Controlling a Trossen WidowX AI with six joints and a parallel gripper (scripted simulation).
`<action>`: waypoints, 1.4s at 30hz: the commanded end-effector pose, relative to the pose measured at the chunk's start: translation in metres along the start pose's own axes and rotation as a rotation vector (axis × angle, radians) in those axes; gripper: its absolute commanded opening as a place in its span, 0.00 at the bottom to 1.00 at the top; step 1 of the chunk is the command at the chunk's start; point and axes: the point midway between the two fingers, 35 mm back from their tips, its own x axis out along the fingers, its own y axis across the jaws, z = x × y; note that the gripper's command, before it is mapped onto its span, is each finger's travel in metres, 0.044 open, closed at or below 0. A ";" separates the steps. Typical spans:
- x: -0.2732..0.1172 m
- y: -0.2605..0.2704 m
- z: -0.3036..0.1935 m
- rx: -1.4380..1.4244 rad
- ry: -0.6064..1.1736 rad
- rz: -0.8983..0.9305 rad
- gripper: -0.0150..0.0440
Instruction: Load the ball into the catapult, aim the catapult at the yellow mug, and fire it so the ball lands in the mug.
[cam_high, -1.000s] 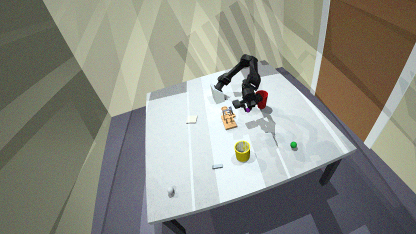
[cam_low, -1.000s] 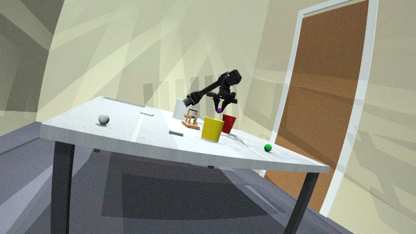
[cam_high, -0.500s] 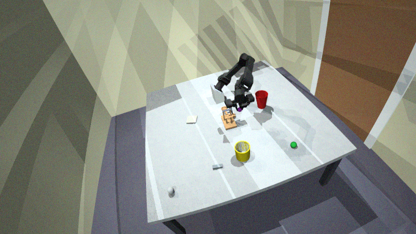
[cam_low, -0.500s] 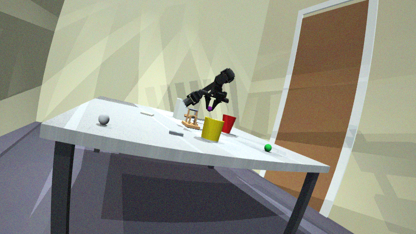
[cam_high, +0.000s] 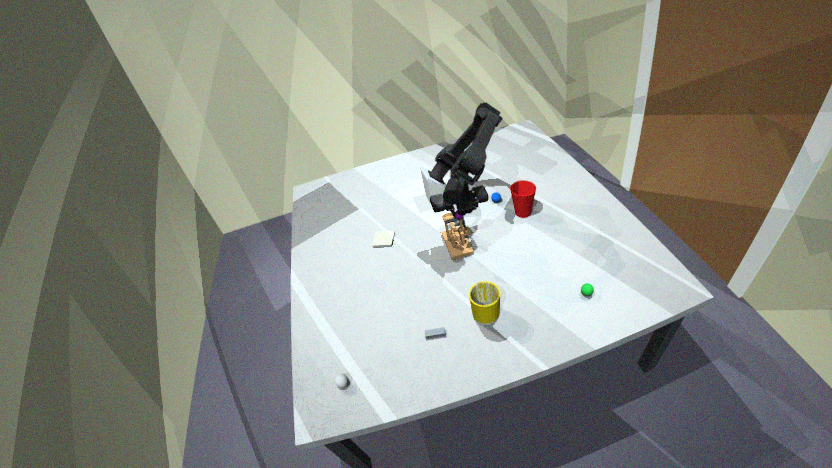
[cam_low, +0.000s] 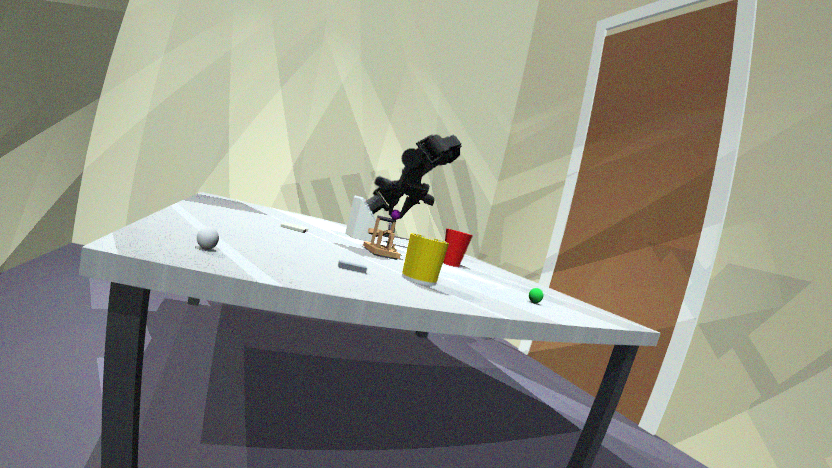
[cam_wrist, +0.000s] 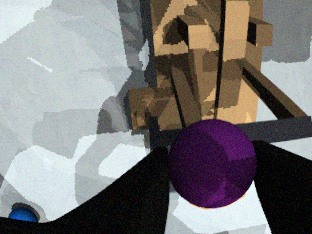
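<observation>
My gripper (cam_high: 459, 215) (cam_low: 396, 214) (cam_wrist: 209, 155) is shut on the purple ball (cam_high: 459, 215) (cam_low: 395, 214) (cam_wrist: 212, 164). It holds the ball at the height of the catapult's top, close by its dark crossbar. The wooden catapult (cam_high: 459, 251) (cam_low: 382, 251) (cam_wrist: 235, 30) stands upright on the table; its crossbar runs just beyond the ball in the wrist view. The catapult's arm and cup are partly hidden by the ball and frame. The yellow mug (cam_high: 485, 308) (cam_low: 424, 260) stands upright nearer the table's front edge, beyond the catapult from the robot.
A red mug (cam_high: 523, 200) (cam_low: 457, 248) and a blue ball (cam_high: 495, 197) (cam_wrist: 23, 215) are beside the arm. A green ball (cam_high: 587, 289) (cam_low: 535, 295), a white ball (cam_high: 341, 381) (cam_low: 207, 239), a grey block (cam_high: 435, 332) (cam_low: 352, 266) and a cream tile (cam_high: 383, 238) (cam_low: 293, 228) lie on the table.
</observation>
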 end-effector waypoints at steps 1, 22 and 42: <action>0.006 -0.008 -0.016 0.002 0.033 -0.002 0.25; 0.051 -0.022 -0.077 -0.012 0.203 0.076 0.25; 0.062 -0.022 -0.074 -0.018 0.202 0.071 0.30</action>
